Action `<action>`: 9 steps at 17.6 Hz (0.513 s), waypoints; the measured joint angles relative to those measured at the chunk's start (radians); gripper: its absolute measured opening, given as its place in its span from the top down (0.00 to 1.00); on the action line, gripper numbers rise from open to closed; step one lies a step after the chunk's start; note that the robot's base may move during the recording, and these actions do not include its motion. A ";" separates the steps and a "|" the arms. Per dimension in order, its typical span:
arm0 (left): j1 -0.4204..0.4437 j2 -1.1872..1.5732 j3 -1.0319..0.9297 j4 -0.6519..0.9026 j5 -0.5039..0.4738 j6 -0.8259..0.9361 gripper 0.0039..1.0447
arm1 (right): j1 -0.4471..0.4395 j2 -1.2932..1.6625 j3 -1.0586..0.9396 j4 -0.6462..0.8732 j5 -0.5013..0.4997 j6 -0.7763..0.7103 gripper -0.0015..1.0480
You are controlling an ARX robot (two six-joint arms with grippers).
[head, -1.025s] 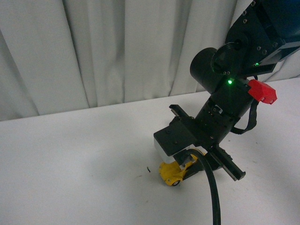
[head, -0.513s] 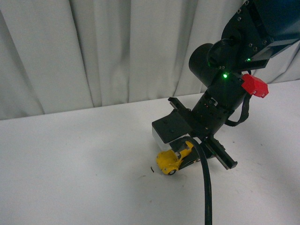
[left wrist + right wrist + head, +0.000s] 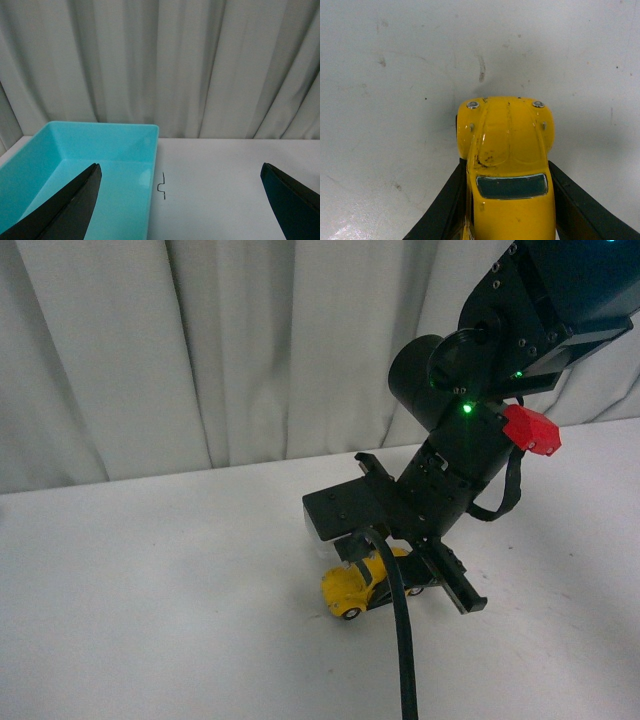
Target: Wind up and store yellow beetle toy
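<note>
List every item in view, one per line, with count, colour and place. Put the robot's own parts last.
yellow beetle toy: one, yellow with dark windows, at table level between the right gripper's fingers
bin: one, turquoise, on the table near the curtain, nothing seen inside
bent wire scrap: one, dark, on the table beside the bin
table: one, white
curtain: one, pale grey, behind the table
cable: one, black, hanging from the right arm
right gripper: one, black, shut on the toy
left gripper: one, black, open and holding nothing, facing the bin
</note>
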 joint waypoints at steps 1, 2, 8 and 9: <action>0.000 0.000 0.000 0.000 0.000 0.000 0.06 | 0.000 0.000 -0.002 0.008 0.004 0.018 0.61; 0.000 0.000 0.000 0.000 0.000 0.000 0.06 | 0.000 0.000 -0.007 0.015 0.007 0.025 0.61; 0.000 0.000 0.000 0.000 0.000 0.000 0.06 | -0.004 -0.023 -0.061 0.074 -0.002 0.040 0.61; 0.000 0.000 0.000 0.000 0.000 0.000 0.06 | -0.010 -0.026 -0.066 0.076 -0.006 0.040 0.61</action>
